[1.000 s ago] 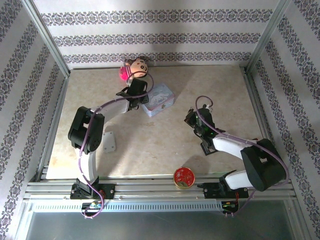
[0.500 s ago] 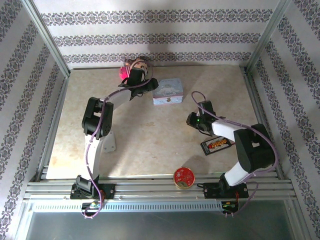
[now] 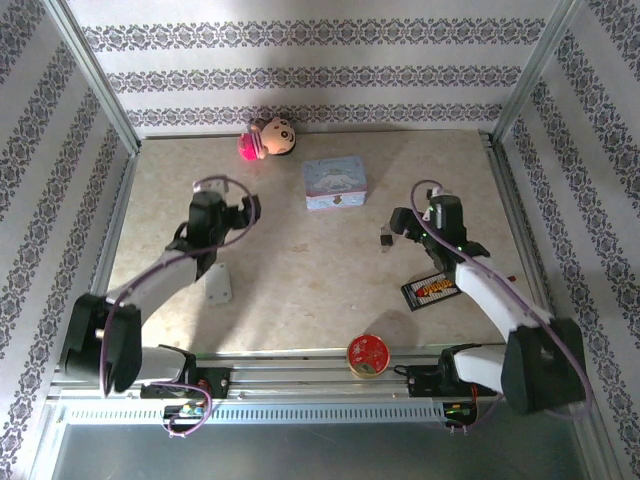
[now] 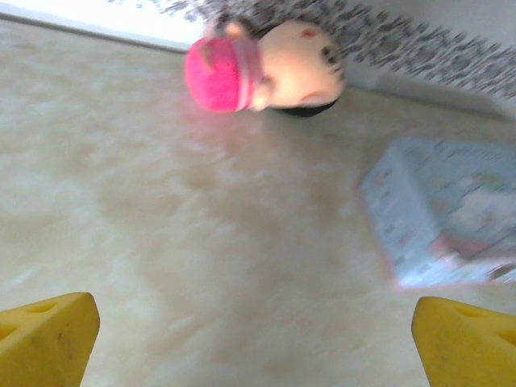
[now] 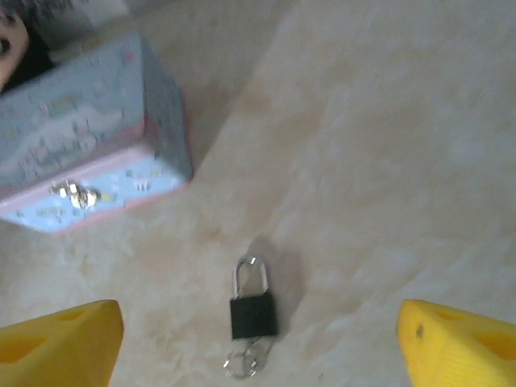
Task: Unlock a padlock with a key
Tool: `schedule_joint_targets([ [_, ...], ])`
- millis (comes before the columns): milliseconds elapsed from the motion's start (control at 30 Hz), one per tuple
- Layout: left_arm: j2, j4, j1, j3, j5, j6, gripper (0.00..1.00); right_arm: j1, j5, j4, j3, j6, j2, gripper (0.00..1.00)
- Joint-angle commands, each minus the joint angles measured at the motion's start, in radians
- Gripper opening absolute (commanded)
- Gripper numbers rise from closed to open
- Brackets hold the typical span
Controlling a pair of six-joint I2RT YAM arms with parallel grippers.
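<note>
Both arms reach well above the desk (image 3: pixel 300 280), the left claw (image 3: pixel 248 208) and the right claw (image 3: pixel 398 228) each with jaws spread wide and empty. The padlock (image 5: pixel 253 316) lies flat just beside the right claw, a metal ring at its base, near the pale blue box (image 3: pixel 335 185). The print on the black card (image 3: pixel 432 290) is too small to read.

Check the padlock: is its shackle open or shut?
Appears shut: the padlock lies flat on the table, and both legs of its shackle seem to reach the body.
</note>
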Motion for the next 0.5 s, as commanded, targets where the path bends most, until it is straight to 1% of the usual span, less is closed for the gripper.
schedule_joint_targets([
  [0,-0.098,0.126,0.068,-0.125,-0.091,0.128,0.99,-0.018,0.088,0.079,-0.088,-0.140,-0.091,0.95],
  [33,-0.135,0.149,0.088,-0.166,-0.090,0.130,0.99,-0.020,0.116,0.099,-0.115,-0.146,-0.121,0.98],
  [133,-0.211,0.251,0.115,-0.274,-0.105,0.164,0.99,-0.022,0.155,0.117,-0.171,-0.165,-0.186,0.98],
  [167,-0.227,0.269,0.118,-0.299,-0.119,0.172,0.99,-0.023,0.159,0.135,-0.193,-0.172,-0.205,0.96],
  [233,-0.240,0.274,0.124,-0.319,-0.144,0.182,0.99,-0.022,0.145,0.194,-0.250,-0.181,-0.240,0.90],
  [267,-0.241,0.271,0.125,-0.322,-0.154,0.184,0.99,-0.022,0.150,0.212,-0.271,-0.179,-0.259,0.83],
  [300,-0.244,0.270,0.125,-0.324,-0.158,0.185,0.99,-0.022,0.157,0.207,-0.275,-0.177,-0.274,0.79],
  [333,-0.245,0.275,0.127,-0.328,-0.156,0.183,0.99,-0.022,0.173,0.195,-0.272,-0.172,-0.285,0.77],
  [400,-0.245,0.287,0.127,-0.335,-0.151,0.175,0.99,-0.022,0.211,0.161,-0.254,-0.169,-0.277,0.78],
  [433,-0.241,0.296,0.128,-0.338,-0.151,0.172,0.99,-0.023,0.216,0.157,-0.252,-0.170,-0.269,0.79],
  [467,-0.238,0.300,0.128,-0.339,-0.150,0.176,0.99,-0.023,0.215,0.165,-0.259,-0.168,-0.267,0.85],
])
